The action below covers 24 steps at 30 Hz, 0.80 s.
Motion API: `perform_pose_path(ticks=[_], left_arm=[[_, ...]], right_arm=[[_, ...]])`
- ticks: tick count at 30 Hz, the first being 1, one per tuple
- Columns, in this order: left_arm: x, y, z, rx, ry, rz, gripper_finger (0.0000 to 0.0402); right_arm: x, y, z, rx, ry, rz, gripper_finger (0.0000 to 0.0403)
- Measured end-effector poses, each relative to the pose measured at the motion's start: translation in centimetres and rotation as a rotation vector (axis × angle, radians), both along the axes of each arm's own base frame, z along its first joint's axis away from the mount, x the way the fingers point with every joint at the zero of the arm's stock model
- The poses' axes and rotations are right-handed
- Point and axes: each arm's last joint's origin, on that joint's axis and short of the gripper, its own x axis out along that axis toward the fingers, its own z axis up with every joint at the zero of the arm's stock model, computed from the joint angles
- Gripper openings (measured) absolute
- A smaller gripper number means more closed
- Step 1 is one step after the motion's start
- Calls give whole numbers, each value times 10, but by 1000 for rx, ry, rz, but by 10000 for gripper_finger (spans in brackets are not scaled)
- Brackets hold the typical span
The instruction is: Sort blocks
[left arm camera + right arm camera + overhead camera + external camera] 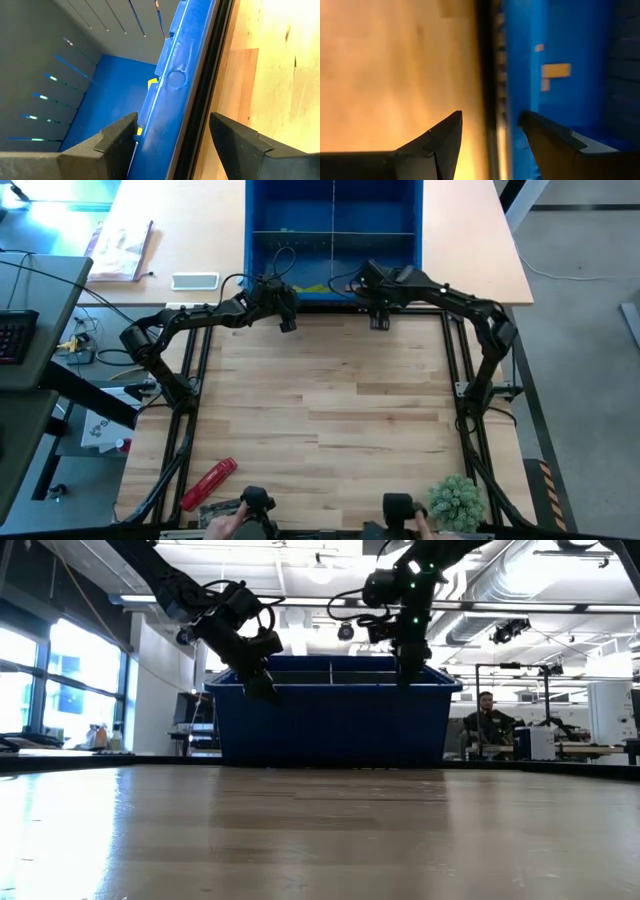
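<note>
Lying in the blue bin (262, 250), yellow blocks (312, 287); both hands released, empty.

No text, label, brand, number or sign can be read anywhere. The booklet (120, 248) at the upper left of the high view shows a printed cover, but its print is too small to make out. A white sheet (98, 430) at the left edge, beside the counter, bears dark marks that look like letters, yet they cannot be made out. The blue bin (262, 240) at the top centre shows no lettering in any view, and the red tool (207, 483) at the lower left carries no legible marking.
</note>
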Motion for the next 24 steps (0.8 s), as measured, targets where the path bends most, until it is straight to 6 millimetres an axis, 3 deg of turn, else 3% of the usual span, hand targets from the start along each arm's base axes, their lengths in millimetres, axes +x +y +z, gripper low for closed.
perform_pose_path(ticks=[7, 14, 24], left_arm=[[0, 0, 0, 4, 5, -4, 227], [0, 0, 0, 8, 10, -8, 227], [0, 0, 0, -1, -1, -1, 227]], right_arm=[[7, -4, -6, -120, -7, 11, 199], [22, 17, 21, -132, -71, 74, 199], [14, -11, 12, -23, -179, 13, 199]])
